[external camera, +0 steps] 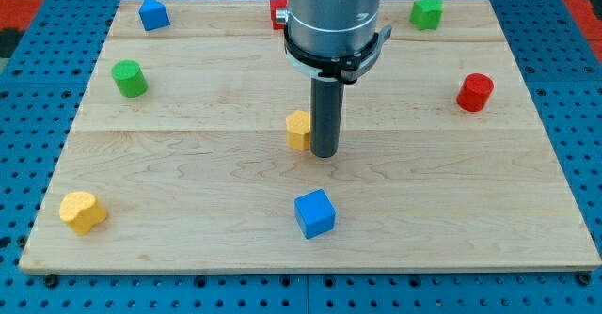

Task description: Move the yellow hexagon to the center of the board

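My tip (324, 153) is pressing against the yellow hexagon (298, 131), sitting just to the tip's view-left, near the board's (188, 164) middle, so the push looks nearly done. No claw here, just a bare rod gripping nothing.

Counting: two yellow, two blue, two green; one red cylinder (475, 92), plus probably a red block (277, 11) half-hidden behind the arm.

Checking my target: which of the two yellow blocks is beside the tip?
The yellow hexagon at board centre, touching my tip on its left; the other yellow block sits bottom-left.
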### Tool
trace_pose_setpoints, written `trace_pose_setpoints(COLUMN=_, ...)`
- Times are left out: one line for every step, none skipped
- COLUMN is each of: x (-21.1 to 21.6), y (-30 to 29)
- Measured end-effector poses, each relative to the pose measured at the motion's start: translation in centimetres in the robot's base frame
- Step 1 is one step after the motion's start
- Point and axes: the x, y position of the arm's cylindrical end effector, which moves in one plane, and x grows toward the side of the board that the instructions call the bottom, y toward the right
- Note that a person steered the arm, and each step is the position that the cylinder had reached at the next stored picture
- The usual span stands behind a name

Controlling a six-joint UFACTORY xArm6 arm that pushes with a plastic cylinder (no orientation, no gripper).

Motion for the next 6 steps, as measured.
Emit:
trace_pose_setpoints(x=1.0, y=-1.2)
trace_pose_setpoints(x=-1.8, y=-5.9)
trace_pose_setpoints(x=-6.4, y=-4.7)
trace_pose_setpoints(x=-7.0, y=-3.8)
trace_pose_setpoints(x=-7.2, y=4.5)
trace_pose_setpoints(x=-12.0, y=8.5)
